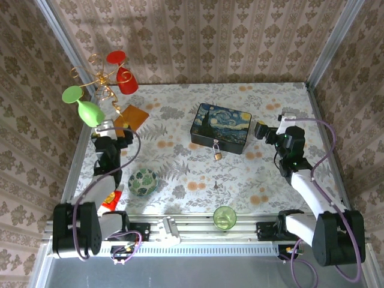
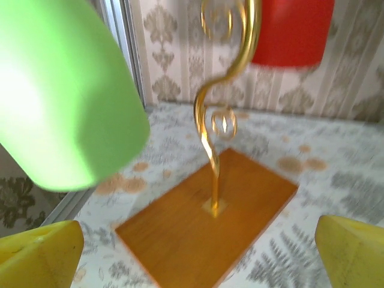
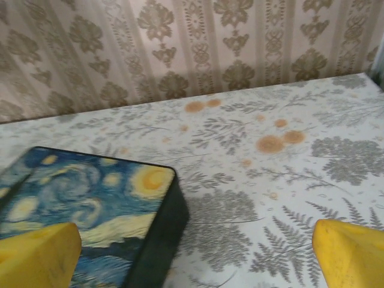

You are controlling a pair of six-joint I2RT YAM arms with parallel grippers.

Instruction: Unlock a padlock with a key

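Brass-gold and tiny, the one padlock [image 1: 217, 155] hangs at six o'clock of the single starry-night box [image 1: 221, 126] on the bench [image 1: 180, 174]. I judge it light, rigid and slick, apt to swing on its thin shackle. Pinching the flat sides of its body should steady it. Both hands are released, fingers spread: right hand [image 1: 263, 130] at the box's three o'clock, left hand [image 1: 117, 128] at nine, by the one wooden-based stand [image 1: 132, 117].
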